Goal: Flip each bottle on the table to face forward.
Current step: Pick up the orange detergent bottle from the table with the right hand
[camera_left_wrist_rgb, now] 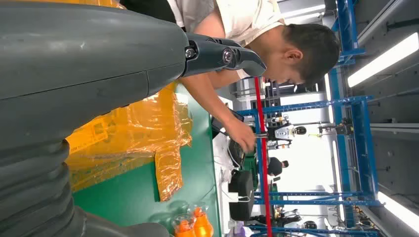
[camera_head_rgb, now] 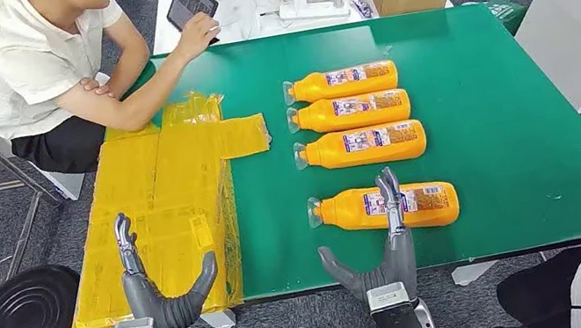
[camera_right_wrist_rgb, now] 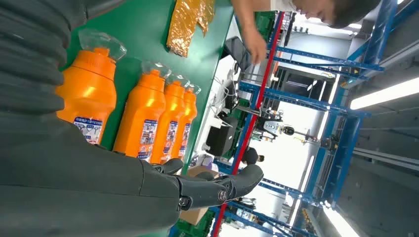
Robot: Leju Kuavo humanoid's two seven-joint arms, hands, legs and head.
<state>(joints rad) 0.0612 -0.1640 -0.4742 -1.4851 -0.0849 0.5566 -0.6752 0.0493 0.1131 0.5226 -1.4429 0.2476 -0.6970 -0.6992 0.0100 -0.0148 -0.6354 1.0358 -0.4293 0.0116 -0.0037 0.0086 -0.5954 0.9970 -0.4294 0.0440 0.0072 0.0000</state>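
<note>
1. Four orange bottles lay on their sides on the green table (camera_head_rgb: 514, 135), labels up: three in a tight row (camera_head_rgb: 354, 111) well beyond the fingertips, the nearest bottle (camera_head_rgb: 388, 207) directly under the right hand's fingers.
2. Right hand (camera_head_rgb: 380, 242): fingers apart, holding nothing.
3. Left hand (camera_head_rgb: 155, 280): fingers apart, empty, over yellow plastic sheeting (camera_head_rgb: 161, 212).
4. Judged: flipping apparently complete or nearly so.

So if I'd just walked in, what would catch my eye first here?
Four orange bottles lie on their sides in a row on the green table, the nearest one set apart under the robot's open right hand. To their left lies crinkled yellow sheeting, with a seated person at the far corner.
</note>
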